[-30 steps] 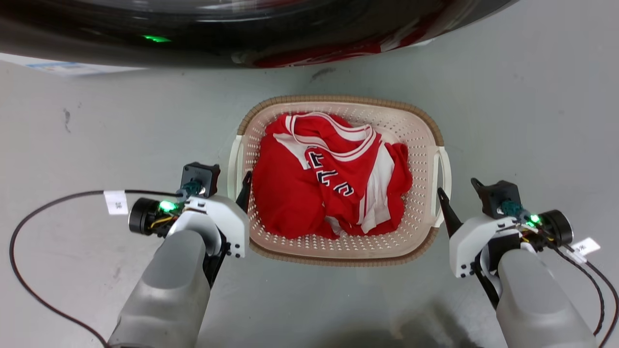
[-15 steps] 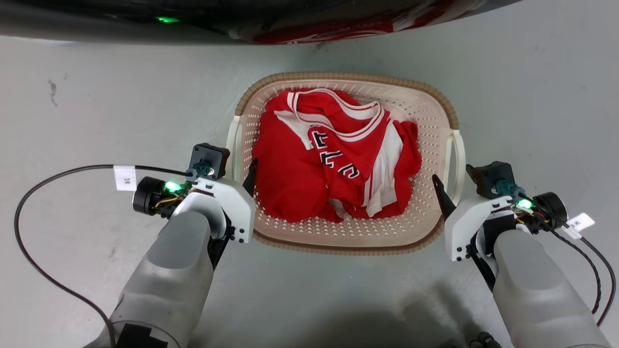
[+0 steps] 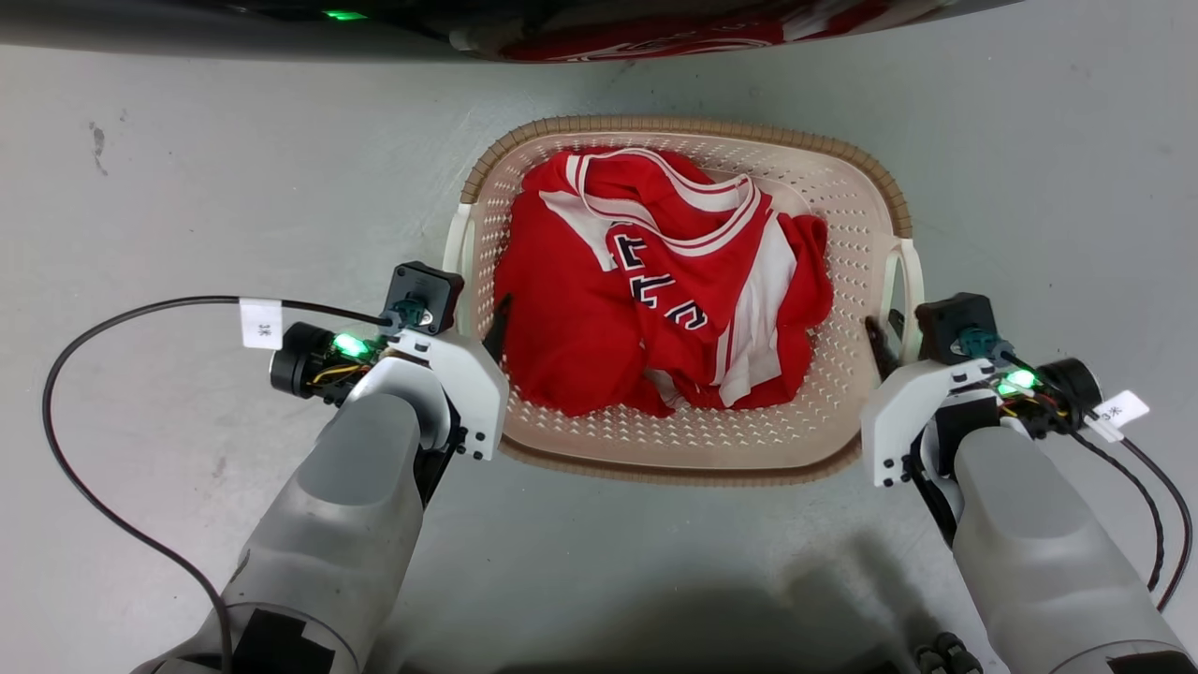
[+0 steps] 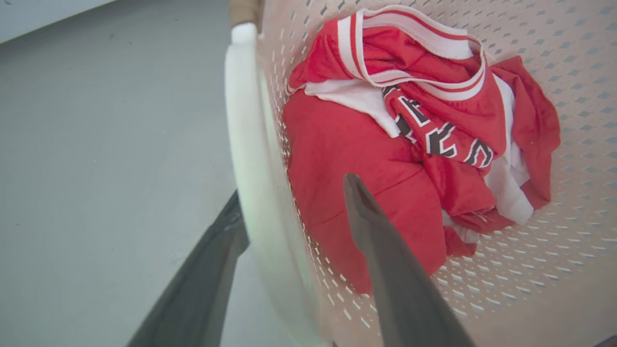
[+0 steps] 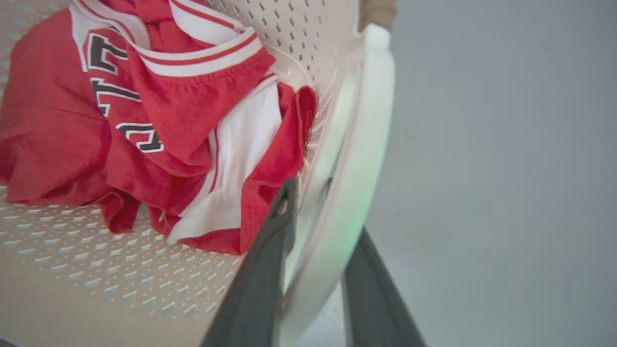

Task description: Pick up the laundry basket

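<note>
**A:** Where are the arms sitting?

**B:** The left gripper [image 4: 294, 190] is sitting at the basket's eight o'clock. Its long dark fingers are standing wide astride the white plastic left handle [image 4: 248, 144], one outside and one inside, the inner one clear of it. The right gripper [image 5: 325, 212] is waiting at four o'clock, fingers narrow about the white plastic right handle [image 5: 376, 96]. Whether they are pinching yet, I cannot tell.

**A:** And the basket itself?

**B:** The cream-white perforated plastic laundry basket [image 3: 683, 124] with its tan woven-look rim seems to be resting between them on the grey floor [image 3: 187, 168]. A crumpled red-and-white jersey [image 3: 580, 346] is lying inside it. A dark glossy machine [image 3: 187, 23] is looming at twelve o'clock.

**A:** So what is the grip needing?

**B:** I'm judging that both pairs should be closing squarely on the handles at matching heights, then rising together. Uneven lifting is risking a tilt and a spilled jersey.
</note>
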`<state>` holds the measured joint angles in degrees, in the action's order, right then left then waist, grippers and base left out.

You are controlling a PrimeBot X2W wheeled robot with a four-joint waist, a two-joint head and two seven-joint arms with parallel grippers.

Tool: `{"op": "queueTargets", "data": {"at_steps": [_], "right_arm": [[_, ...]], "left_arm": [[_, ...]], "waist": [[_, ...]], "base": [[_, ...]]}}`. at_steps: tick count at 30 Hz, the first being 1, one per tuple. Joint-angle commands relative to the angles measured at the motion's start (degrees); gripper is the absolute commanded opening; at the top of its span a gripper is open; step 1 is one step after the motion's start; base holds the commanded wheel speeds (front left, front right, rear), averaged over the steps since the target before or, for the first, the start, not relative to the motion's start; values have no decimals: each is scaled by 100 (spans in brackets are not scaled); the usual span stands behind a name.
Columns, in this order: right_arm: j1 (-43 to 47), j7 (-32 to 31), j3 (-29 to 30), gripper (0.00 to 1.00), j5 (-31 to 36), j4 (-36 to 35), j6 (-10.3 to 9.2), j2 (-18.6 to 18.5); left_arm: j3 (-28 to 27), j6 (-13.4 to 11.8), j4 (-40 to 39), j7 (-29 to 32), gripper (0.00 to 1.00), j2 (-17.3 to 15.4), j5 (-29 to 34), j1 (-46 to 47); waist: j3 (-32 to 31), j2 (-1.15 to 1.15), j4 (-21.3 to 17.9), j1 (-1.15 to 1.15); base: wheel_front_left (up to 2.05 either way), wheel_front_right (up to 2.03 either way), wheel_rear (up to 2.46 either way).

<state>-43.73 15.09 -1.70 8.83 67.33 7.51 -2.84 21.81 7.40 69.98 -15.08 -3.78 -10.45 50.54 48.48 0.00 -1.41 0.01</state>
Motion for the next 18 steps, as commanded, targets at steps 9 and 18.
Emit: {"op": "queueTargets", "data": {"at_steps": [9,18], "right_arm": [[-1,13,-129,0,-109,187,-2,-5],[211,17,-472,0,-399,384,-2,3]], "left_arm": [[212,15,91,-16,0,27,-215,-97],[646,29,238,92,0,86,-636,-458]], "waist": [[-281,0,-6,-1],[-910,0,14,-1]], "base": [[0,0,0],[0,0,0]]}}
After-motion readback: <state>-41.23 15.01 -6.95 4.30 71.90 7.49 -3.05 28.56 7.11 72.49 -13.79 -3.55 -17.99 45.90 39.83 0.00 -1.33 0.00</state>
